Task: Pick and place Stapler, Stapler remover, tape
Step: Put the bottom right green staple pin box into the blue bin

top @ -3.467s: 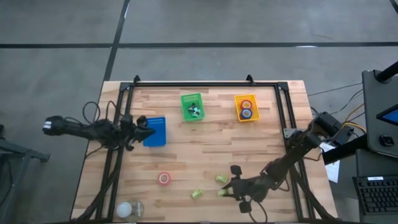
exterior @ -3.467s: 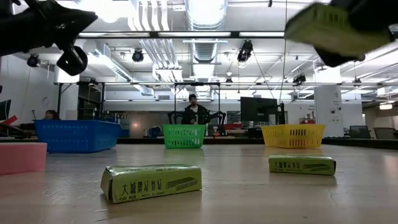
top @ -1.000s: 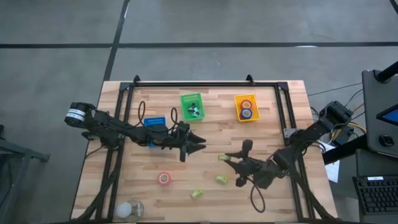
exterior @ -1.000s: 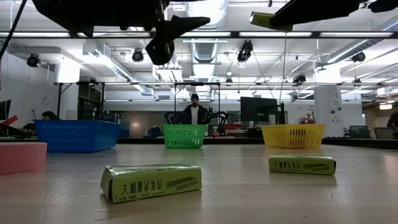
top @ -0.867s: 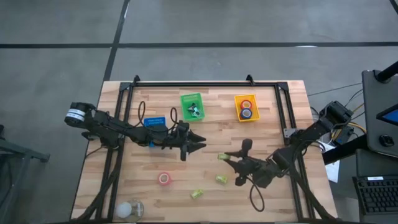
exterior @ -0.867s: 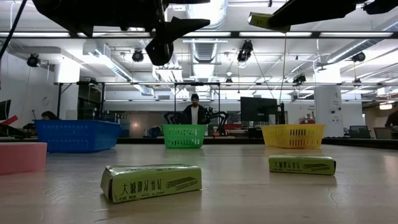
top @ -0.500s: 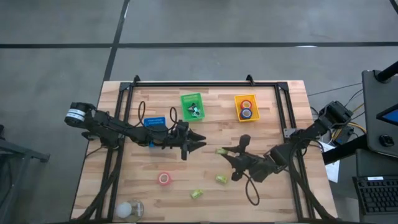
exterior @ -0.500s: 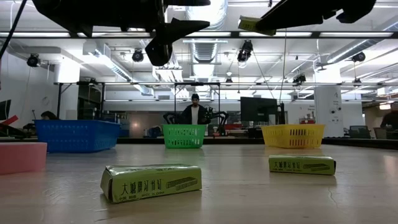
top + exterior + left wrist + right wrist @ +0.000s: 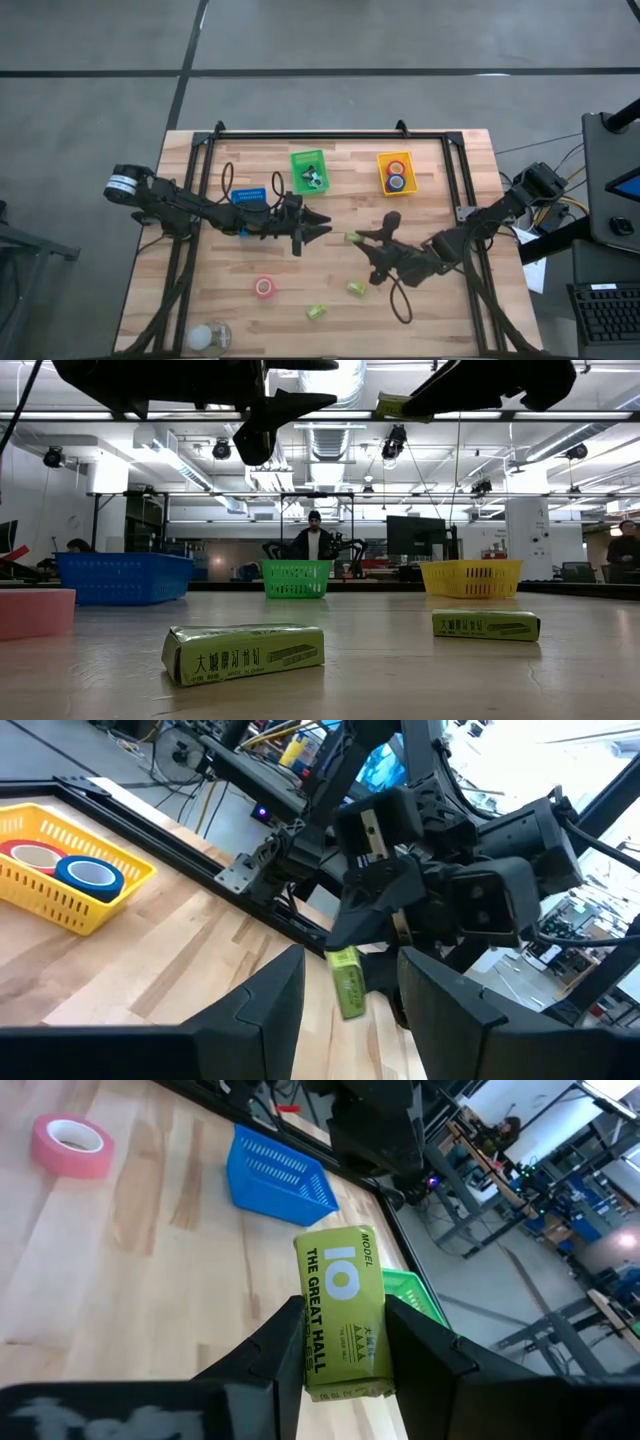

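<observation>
Right gripper point(image 9: 352, 238), green box point(image 9: 340, 1312) nearer centre, apparently.

In the low view, both arms are running off the top edge of the frame, and the pink tape roll point(image 9: 35, 613) is being cut by the left edge. From above, the contents of the green basket point(image 9: 309, 171) are staying too small to make out. In the right wrist view, the right claw point(image 9: 343, 1342) is holding the green box point(image 9: 340, 1312) by its sides.
</observation>
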Available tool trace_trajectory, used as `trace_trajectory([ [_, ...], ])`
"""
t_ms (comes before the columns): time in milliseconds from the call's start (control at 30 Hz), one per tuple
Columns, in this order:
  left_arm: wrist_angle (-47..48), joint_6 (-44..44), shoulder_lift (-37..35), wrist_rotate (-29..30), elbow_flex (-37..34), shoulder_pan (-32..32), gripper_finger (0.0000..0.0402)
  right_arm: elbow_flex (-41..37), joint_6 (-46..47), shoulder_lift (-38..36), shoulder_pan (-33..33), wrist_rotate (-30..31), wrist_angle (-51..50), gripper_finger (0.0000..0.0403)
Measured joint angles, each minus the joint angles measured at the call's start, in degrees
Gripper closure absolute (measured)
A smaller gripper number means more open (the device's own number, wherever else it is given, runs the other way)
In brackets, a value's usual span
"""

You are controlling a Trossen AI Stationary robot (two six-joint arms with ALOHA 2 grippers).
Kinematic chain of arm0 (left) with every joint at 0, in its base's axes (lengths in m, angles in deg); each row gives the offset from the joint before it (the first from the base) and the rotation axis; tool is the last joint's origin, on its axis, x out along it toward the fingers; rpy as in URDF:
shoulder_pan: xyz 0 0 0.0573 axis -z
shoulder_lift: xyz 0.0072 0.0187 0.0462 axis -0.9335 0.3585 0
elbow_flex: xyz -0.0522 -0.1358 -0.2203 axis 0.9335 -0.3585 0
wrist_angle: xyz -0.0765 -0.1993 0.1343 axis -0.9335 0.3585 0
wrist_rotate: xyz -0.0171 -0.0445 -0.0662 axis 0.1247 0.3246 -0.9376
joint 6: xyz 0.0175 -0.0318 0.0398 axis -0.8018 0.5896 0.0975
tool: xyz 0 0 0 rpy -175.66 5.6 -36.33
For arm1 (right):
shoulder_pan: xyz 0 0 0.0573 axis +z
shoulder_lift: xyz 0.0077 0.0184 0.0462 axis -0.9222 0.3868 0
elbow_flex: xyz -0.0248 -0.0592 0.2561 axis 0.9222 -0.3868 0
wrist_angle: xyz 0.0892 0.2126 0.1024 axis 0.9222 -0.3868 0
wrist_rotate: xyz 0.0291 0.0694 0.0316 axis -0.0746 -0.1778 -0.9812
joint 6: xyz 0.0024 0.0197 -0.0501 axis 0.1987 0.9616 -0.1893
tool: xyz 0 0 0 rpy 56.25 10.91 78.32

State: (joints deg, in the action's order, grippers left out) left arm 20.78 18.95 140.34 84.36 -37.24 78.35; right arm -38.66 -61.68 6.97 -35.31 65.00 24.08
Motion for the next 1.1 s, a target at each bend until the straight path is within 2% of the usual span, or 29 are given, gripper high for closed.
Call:
trace_trajectory([
  [733, 0.0, -0.9, 0.0, 0.0, 0.0, 0.1, 0.0236, 0.0, -1.5, 0.0, -0.5, -0.2, 0.4, 0.029],
  [1100, -0.6, -0.8, 0.3, 0.0, 0.3, 0.1, 0.0236, 0.3, -11.4, 1.4, -3.3, -0.2, 6.9, 0.0291],
])
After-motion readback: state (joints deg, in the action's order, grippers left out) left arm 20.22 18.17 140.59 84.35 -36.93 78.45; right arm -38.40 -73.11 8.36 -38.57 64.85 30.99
